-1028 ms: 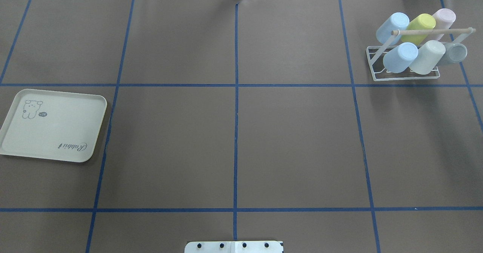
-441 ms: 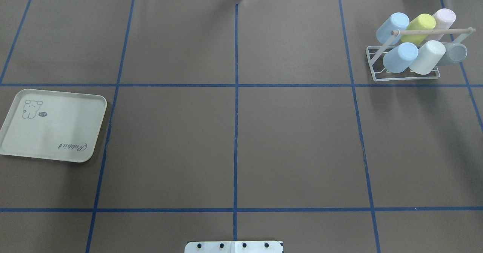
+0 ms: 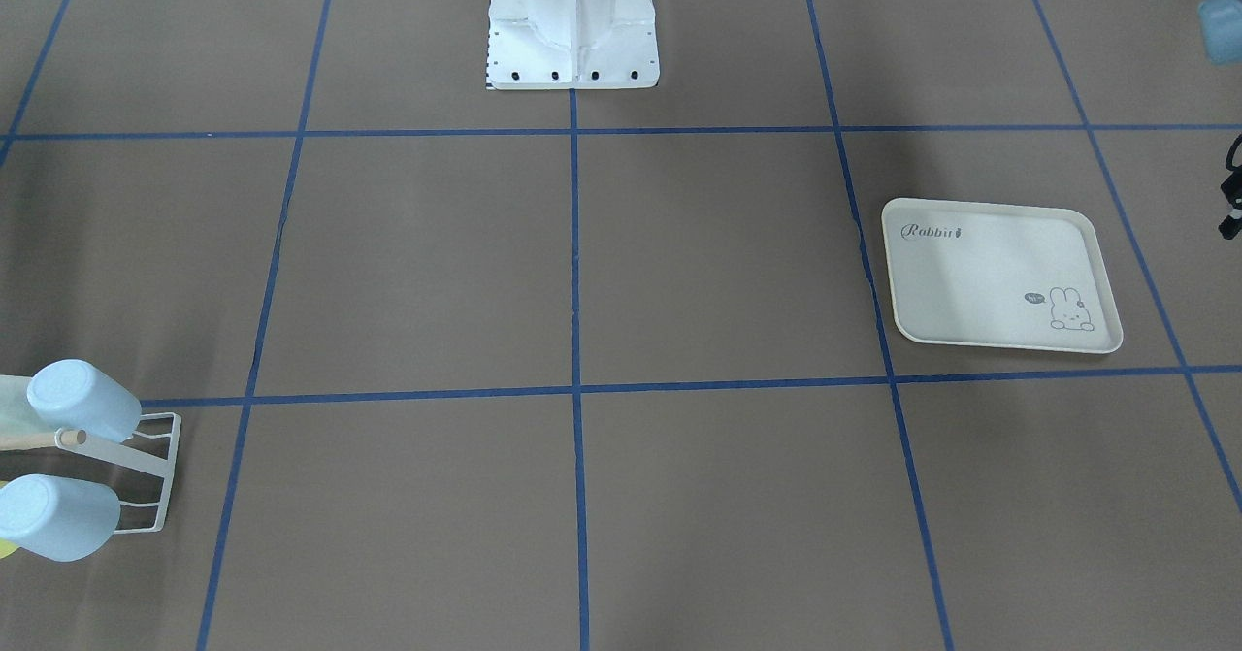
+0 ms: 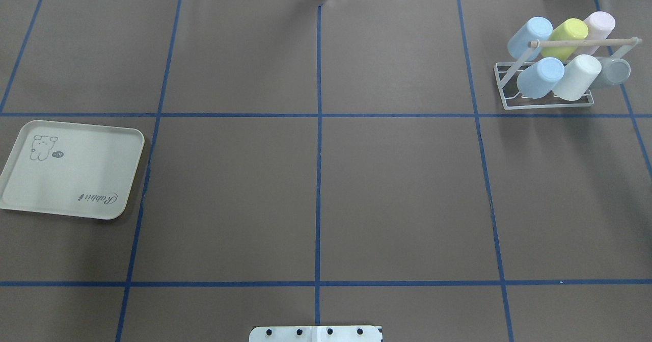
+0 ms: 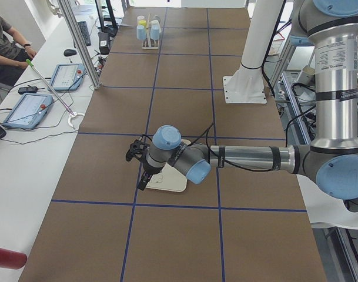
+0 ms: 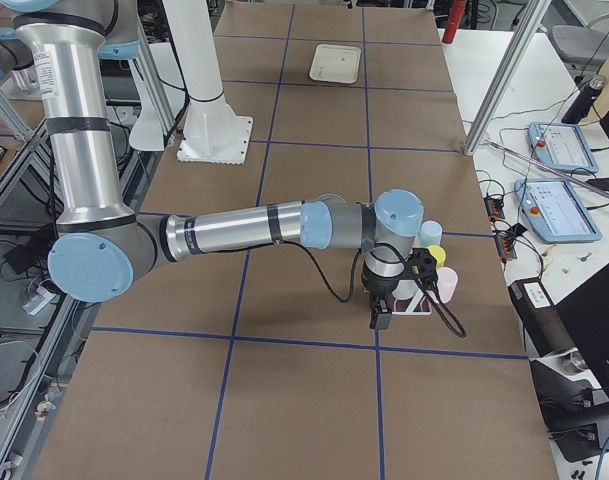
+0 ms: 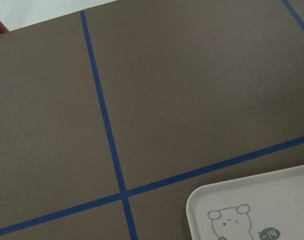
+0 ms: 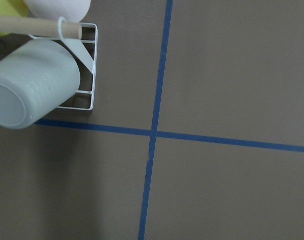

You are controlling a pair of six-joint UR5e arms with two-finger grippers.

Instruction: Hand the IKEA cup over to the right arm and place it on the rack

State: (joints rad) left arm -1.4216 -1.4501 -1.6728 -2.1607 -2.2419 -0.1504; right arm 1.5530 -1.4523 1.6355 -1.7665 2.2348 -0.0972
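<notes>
The white wire rack (image 4: 505, 103) with its wooden dowel (image 4: 580, 42) stands at the far right of the table. Several pastel cups hang on it, among them a blue cup (image 4: 540, 78), a white cup (image 4: 576, 77) and a grey cup (image 8: 34, 82). In the exterior right view my right gripper (image 6: 382, 310) hovers just beside the rack (image 6: 414, 300). In the exterior left view my left gripper (image 5: 140, 170) hangs over the cream tray (image 5: 170, 183). Neither gripper shows in the overhead or wrist views, but both are open.
The rabbit-print tray (image 4: 71, 168) lies at the left with nothing on it. The robot's white base (image 3: 572, 20) stands at the middle of the near edge. Blue tape lines divide the brown table. A person sits at a side desk with tablets (image 5: 32, 106).
</notes>
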